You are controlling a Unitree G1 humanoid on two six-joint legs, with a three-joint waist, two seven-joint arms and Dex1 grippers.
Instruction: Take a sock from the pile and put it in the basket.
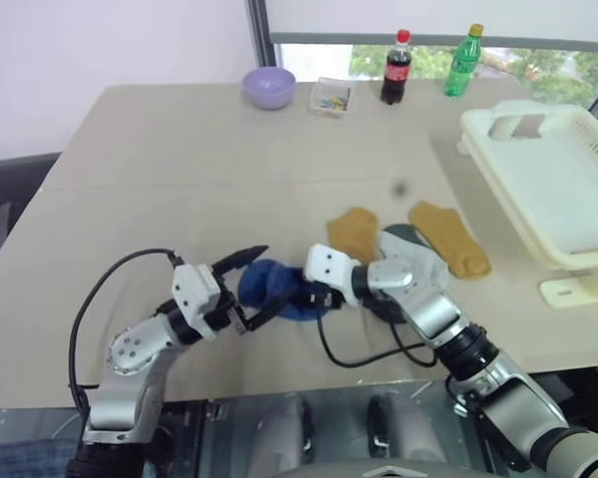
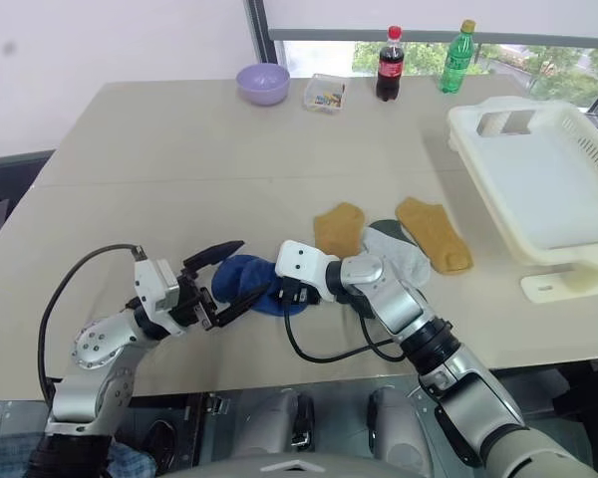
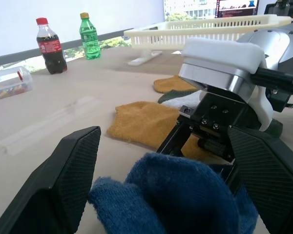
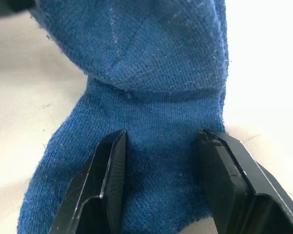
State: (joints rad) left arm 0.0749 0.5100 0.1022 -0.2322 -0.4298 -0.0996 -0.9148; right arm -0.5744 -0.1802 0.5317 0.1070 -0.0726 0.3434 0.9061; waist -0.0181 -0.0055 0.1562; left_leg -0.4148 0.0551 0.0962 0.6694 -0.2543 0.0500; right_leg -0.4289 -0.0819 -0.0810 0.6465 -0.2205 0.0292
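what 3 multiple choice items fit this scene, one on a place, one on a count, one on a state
1. Where is the basket?
A. table's right side
B. beside the bowl
C. on the floor

2. How many yellow socks lie flat on the table?
A. one
B. two
C. four

3. How is the left gripper?
A. open, either side of the blue sock
C. clamped on a bottle
B. shut, off the table

Answers: 1 A, it sits at the right edge, far from the bowl. 2 B, a second one lies near the first. 3 A, its fingers stand wide around the sock.

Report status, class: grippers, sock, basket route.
Left gripper open around blue sock. Right gripper straddling it, grip unclear. Basket empty; nothing in the way.
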